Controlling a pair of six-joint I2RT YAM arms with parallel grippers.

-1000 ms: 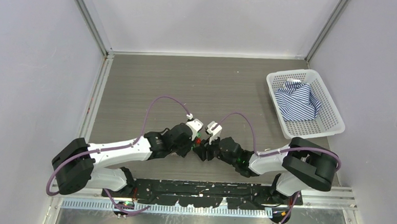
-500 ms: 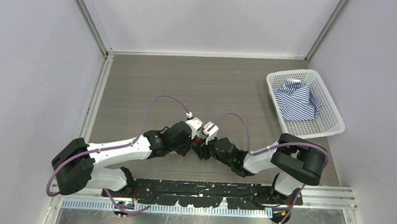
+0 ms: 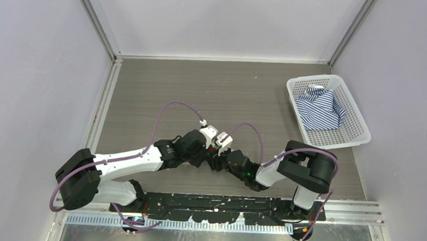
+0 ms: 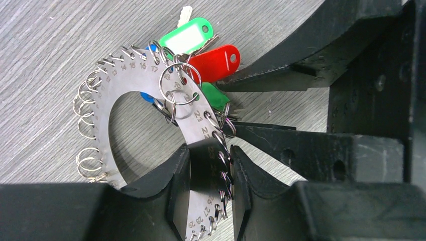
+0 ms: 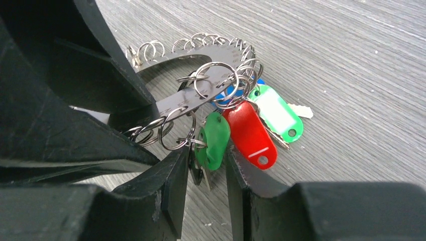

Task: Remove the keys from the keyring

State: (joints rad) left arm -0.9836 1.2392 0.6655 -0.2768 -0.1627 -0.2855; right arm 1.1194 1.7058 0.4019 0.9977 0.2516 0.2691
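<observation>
Keys [image 5: 251,133] with green and red tags are hung in a bunch on the keyring [image 4: 145,83], near the middle of the table [image 5: 351,60]. The ring's flat band is clamped by the left gripper [image 4: 207,165]. One green tag [image 5: 213,138] is closely flanked by the right gripper [image 5: 207,160]; whether it is already pinched cannot be told. Seizing one key is judged to be the step in hand. Next, a firm pinch is called for, then the key must be worked off its small split ring.
</observation>
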